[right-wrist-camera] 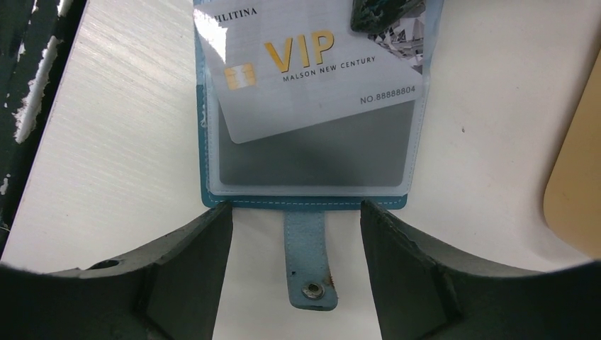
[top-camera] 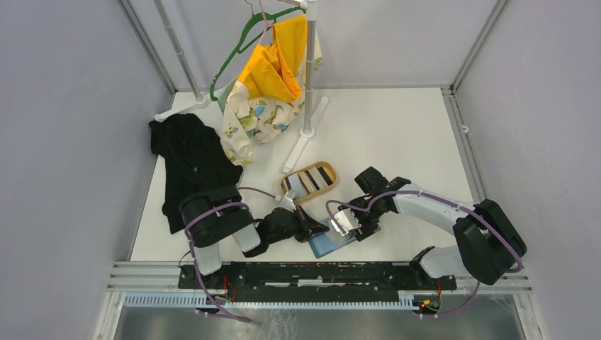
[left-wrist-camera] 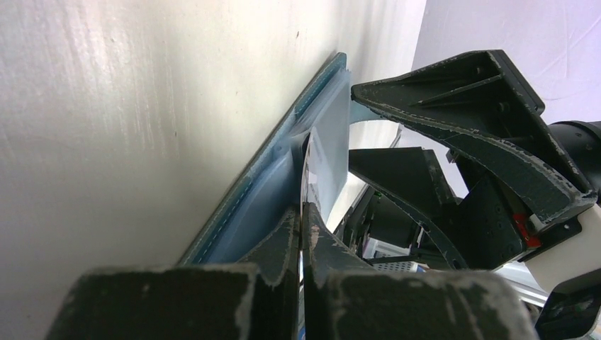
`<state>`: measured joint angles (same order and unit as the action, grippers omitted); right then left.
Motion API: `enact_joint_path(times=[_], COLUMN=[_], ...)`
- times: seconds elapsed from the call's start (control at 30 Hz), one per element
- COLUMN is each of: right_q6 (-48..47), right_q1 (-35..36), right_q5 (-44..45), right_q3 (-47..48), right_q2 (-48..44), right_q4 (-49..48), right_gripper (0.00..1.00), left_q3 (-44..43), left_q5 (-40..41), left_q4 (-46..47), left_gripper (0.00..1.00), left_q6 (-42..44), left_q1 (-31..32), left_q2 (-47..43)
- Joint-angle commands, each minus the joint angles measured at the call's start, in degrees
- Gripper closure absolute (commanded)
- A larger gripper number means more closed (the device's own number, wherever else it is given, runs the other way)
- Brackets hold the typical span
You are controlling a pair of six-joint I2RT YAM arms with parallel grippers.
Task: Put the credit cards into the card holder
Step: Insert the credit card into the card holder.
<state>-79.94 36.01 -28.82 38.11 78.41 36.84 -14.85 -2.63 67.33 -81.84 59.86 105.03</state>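
Observation:
The teal card holder [right-wrist-camera: 312, 202] lies open on the table, clear pocket up, snap tab [right-wrist-camera: 309, 263] pointing at my right wrist camera. A white "VIP" credit card [right-wrist-camera: 312, 78] sits tilted, partly inside the pocket. My left gripper [left-wrist-camera: 303, 212] is shut on this card's edge [left-wrist-camera: 330, 152]; its fingertip [right-wrist-camera: 386, 13] shows at the card's far corner. My right gripper [right-wrist-camera: 296, 207] is open, fingers either side of the snap tab at the holder's near edge. In the top view the holder [top-camera: 327, 244] lies between the left gripper [top-camera: 315, 228] and right gripper [top-camera: 352, 227]. More credit cards [top-camera: 306, 181] lie as stripes.
The striped cards lie in an oval tan wooden tray [top-camera: 327, 170] just behind the holder; its edge shows in the right wrist view [right-wrist-camera: 575, 191]. A black garment [top-camera: 190, 159] lies at the left. A stand [top-camera: 307, 71] with hung clothes stands at the back.

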Motion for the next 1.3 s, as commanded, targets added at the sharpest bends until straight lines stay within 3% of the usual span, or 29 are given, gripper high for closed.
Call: enact_joint_path(times=[0.0,0.5,0.73,1.0,1.1,1.27], right_q6=[-0.37,0.05,0.67,0.85,-0.51,-3.57], right_q1=[1.05,1.48,1.58,1.08,0.76,0.81], right_q5=[0.30,0.60,0.09,-0.02,-1.67,-7.81], right_q3=[-2.15,-2.33,-2.18,-1.48,-0.82,-0.41], right_q2=[1.42,1.79,0.99,-4.05,-5.42,-8.15], right_q4=[-7.08,-7.75,-7.87,-7.05,-5.27,-2.35], right_gripper=[0.28,0.29,0.28,0.21,0.21,0.24], left_q3=[-0.64,-3.25,-5.05,-4.48,-4.48,-4.66], left_q5=[-2.91,-4.15,-5.04,-5.44,-5.60,-5.69], left_q4=[-6.87,-15.66,-15.26,-14.22,-14.16,-14.24], left_gripper=[0.98,0.98,0.97,0.89,0.78,0.73], left_q6=[3.45,8.54,8.91,8.59,8.63,8.69], left_q1=[0.36,-0.09,-0.74,-1.30,-1.35,-1.30], left_q2=[-1.64,-4.71,-2.78,-2.42,-2.29,-2.29])
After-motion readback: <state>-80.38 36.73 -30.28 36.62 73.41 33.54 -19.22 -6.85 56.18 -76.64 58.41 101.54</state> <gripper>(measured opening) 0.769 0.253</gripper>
